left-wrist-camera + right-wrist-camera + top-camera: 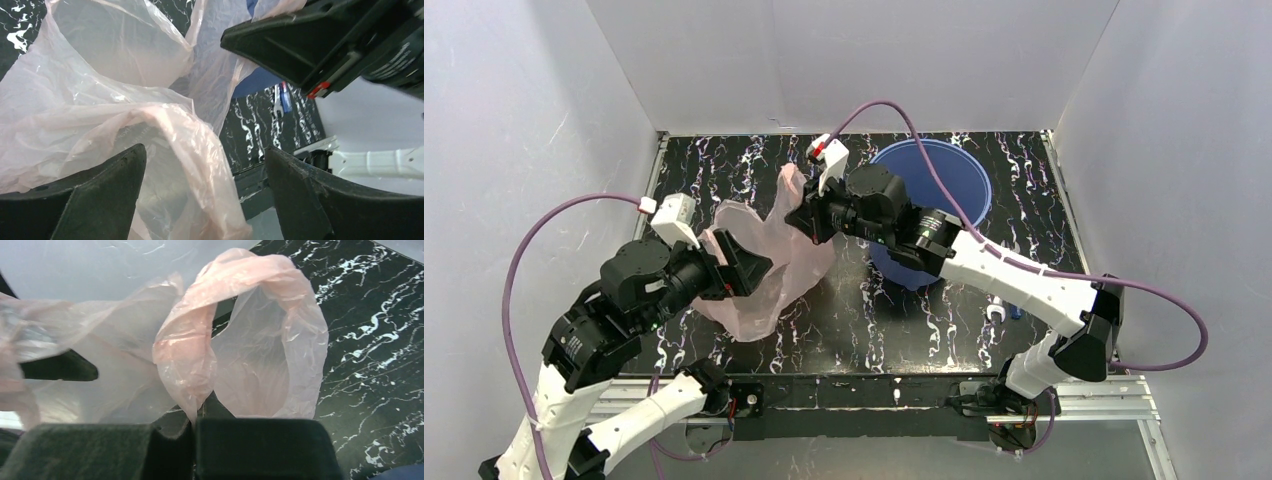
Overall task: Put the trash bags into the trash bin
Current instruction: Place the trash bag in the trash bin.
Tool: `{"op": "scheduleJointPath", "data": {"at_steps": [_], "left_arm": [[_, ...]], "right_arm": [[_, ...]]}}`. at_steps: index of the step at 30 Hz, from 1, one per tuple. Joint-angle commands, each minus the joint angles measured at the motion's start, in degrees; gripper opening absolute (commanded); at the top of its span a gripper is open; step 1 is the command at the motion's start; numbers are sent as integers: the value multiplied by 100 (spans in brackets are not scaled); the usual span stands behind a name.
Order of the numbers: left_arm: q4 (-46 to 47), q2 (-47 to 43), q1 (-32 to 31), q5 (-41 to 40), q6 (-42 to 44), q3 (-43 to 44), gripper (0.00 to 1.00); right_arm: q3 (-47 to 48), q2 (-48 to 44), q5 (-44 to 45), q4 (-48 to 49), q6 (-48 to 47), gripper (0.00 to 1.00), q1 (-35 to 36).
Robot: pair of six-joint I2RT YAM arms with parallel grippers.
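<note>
The pale-pink translucent trash bag [774,260] hangs crumpled over the middle-left of the black marbled table, stretched between my two grippers. My right gripper [809,215] is shut on a bag handle loop [197,405], the film pinched between its closed fingers. My left gripper [749,268] is open, its fingers [100,195] spread wide with bag film [190,165] hanging between them. The blue trash bin [939,185] stands upright at the back right, behind my right arm, partly hidden by it.
White walls enclose the table on three sides. A small white and blue object [1002,312] lies on the table by the right arm's base. The metal rail [874,395] runs along the near edge.
</note>
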Motion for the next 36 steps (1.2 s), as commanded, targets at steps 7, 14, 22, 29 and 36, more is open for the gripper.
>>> {"op": "scheduleJointPath", "data": {"at_steps": [7, 14, 22, 29, 36], "left_arm": [[-878, 415, -4, 54, 818, 755, 76], [-1421, 639, -5, 216, 1185, 1300, 91], [-1747, 572, -9, -83, 1310, 1626, 91], [-1784, 676, -9, 121, 1471, 1548, 79], [-1660, 737, -5, 851, 1618, 1468, 66]], "right_arm": [[791, 68, -498, -363, 299, 1, -192], [972, 147, -474, -703, 403, 1, -431], [1104, 266, -792, -937, 524, 1, -855], [1188, 350, -1136, -924, 582, 1, -1065], [1285, 430, -1335, -964, 675, 1, -1190]]}}
